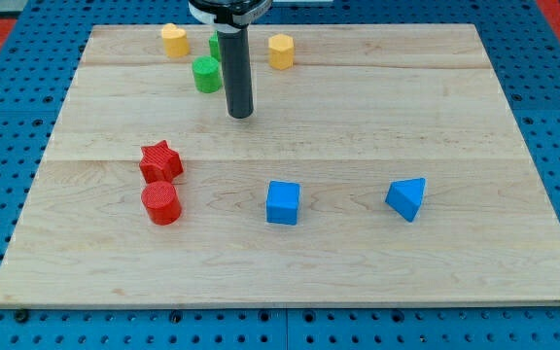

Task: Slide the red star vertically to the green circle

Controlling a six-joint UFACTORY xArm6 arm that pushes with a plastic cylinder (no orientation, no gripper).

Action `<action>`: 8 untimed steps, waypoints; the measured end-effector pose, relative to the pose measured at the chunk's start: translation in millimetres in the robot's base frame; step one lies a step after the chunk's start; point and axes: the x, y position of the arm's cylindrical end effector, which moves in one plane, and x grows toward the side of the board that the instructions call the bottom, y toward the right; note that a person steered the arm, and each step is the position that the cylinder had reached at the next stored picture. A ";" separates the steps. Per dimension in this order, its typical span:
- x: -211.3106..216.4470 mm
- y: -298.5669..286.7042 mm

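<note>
The red star (pixel 160 160) lies at the board's left, just above and touching a red cylinder (pixel 161 203). The green circle (pixel 206 74) stands near the view's top, above and to the right of the star. My tip (pixel 240 114) rests on the board just right of and below the green circle, well above and right of the red star. A second green block (pixel 216 45) is mostly hidden behind the rod.
A yellow block (pixel 174 40) and a yellow hexagon (pixel 280 51) sit near the board's top edge. A blue cube (pixel 283 202) lies lower middle and a blue triangular block (pixel 406 198) lower right. The wooden board (pixel 455 117) rests on a blue perforated table.
</note>
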 end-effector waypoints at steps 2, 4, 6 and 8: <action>0.0 -3.2; 5.6 -77.9; 86.0 -171.8; 106.2 -90.2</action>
